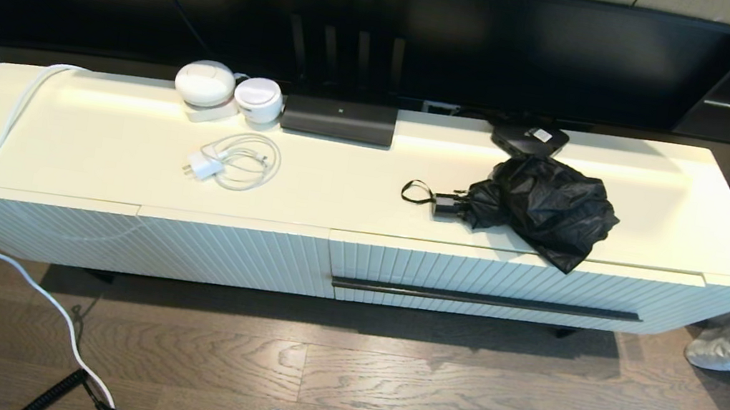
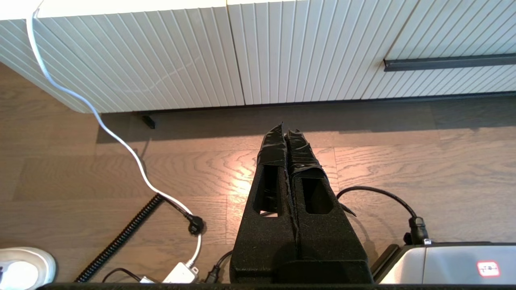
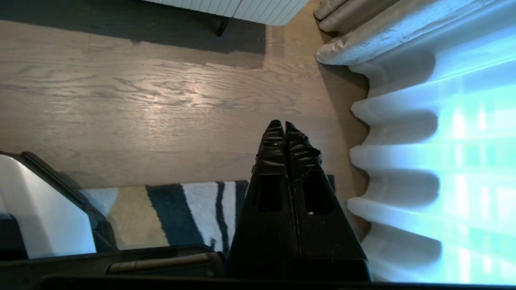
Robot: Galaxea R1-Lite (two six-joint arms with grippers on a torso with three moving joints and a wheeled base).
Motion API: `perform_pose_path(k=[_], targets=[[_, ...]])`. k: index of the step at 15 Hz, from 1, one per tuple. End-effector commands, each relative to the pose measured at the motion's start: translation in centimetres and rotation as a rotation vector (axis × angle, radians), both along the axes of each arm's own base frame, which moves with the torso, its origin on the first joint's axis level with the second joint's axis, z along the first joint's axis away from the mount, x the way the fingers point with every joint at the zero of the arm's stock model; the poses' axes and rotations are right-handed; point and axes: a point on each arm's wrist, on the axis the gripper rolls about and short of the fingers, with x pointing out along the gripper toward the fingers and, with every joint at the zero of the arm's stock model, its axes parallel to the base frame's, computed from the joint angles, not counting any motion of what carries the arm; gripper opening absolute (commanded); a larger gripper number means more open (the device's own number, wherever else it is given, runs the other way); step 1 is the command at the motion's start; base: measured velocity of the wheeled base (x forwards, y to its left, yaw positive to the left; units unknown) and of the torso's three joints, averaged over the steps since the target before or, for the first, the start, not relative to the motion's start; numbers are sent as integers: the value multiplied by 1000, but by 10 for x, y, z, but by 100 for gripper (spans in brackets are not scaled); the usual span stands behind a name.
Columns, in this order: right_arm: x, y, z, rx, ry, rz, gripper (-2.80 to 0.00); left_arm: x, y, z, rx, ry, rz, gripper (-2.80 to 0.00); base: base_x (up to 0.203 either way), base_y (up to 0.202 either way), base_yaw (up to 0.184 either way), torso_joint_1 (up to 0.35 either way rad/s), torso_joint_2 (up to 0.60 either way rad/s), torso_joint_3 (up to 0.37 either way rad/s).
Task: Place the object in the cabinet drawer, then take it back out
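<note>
Left gripper (image 2: 285,129) clenched on nothing, hanging high over the floor in front of the cabinet; right gripper (image 3: 280,125) same, clenched empty, off past the cabinet's end by the curtain. Drawer (image 1: 505,284) fully closed atm. Umbrella (image 1: 539,202) lying on the cabinet top right above the drawer, fabric drooping over the front edge. Prob risks imo: pinching that loose fabric w/ the bar handle (image 1: 487,300), or knocking the umbrella off when pulling.

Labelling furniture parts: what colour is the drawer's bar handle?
Dark, near black; the bar handle shows best in the head view.
</note>
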Motion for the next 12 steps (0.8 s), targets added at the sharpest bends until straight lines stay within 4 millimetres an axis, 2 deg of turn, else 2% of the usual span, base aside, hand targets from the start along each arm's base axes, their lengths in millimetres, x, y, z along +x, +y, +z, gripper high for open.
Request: perform_pose_path(k=[1,6,9,12], targets=[[0,0,-15,9,-39,2,-280,0,0,0,0,2,0,-280,0,0,0,0,0,0],[23,2,-25,29,-137,96,-280,0,0,0,0,2,0,-280,0,0,0,0,0,0],[41,4,-45,42,-174,195,-280,0,0,0,0,2,1,-280,0,0,0,0,0,0],[54,6,-53,34,-333,287,-280,0,0,0,-1,2,1,-280,0,0,0,0,0,0]])
